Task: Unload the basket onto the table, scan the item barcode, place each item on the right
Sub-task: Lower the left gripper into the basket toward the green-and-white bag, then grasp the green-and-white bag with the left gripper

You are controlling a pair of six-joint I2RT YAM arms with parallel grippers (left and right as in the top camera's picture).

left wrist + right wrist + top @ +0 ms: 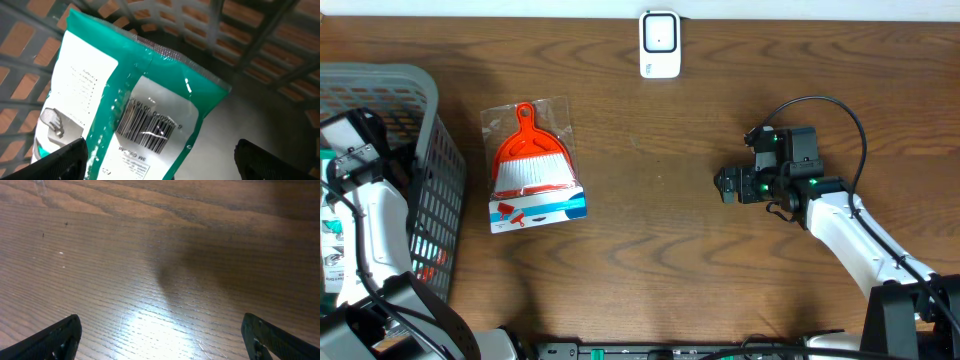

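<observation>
While left gripper (162, 160) and right gripper (162, 340) gape | wood-grain table (670, 260) | grey basket (432, 200) leftward

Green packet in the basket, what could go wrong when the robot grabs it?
The green packet looks shiny and crinkly, so the open left gripper might slip on it. Its barcode is wrinkled with glare, so it might scan badly. The basket walls stand close, so lifting could snag.
</observation>
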